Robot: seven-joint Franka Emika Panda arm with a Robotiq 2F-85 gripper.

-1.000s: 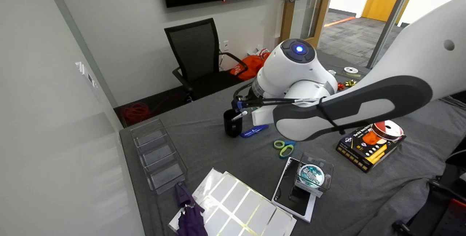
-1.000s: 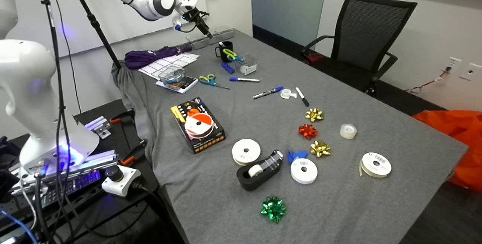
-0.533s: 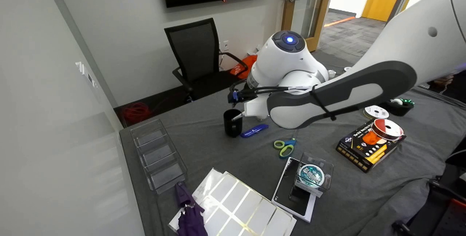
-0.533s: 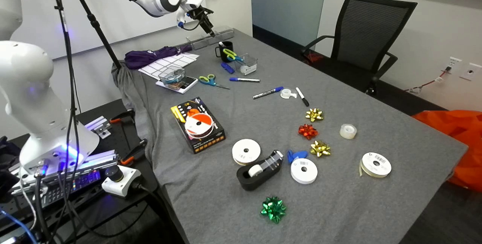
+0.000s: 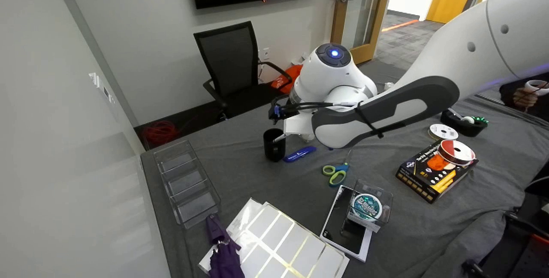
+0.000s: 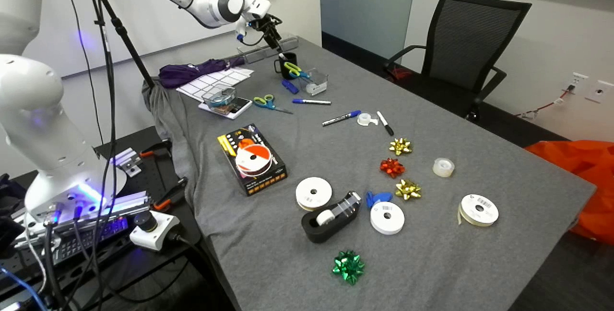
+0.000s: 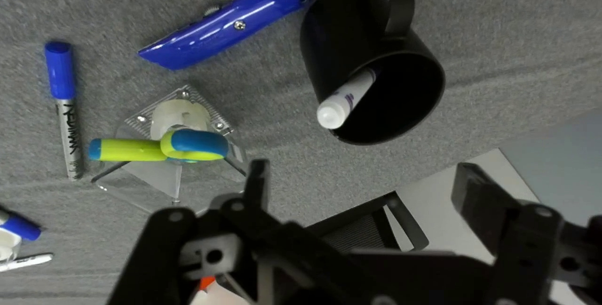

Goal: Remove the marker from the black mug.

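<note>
1. Leaning in the black mug [image 7: 338,36], the white marker [image 7: 348,100] seems to rest against the rim; the mug is much wider than it, which probably explains this slant; its end stands out above the rim and offers, I judge, the natural place for grasping;
2. The 2 fingers [image 7: 487,204] of the gripper [image 7: 364,182] are spread wide, with nothing between them; this gap looks meant for receiving that end, so the step is probably the approach;
3. The mug's handle points away from the gripper in the wrist view; it should therefore not obstruct;
4. The scissors [image 7: 197,147] seem to stand in the clear box [image 7: 162,180], handles raised; a sideways move could brush them;
5. Upright on the grey cloth [image 6: 307,143], the mug is held by nothing; pulling along the marker's slant may prevent tipping.
</note>
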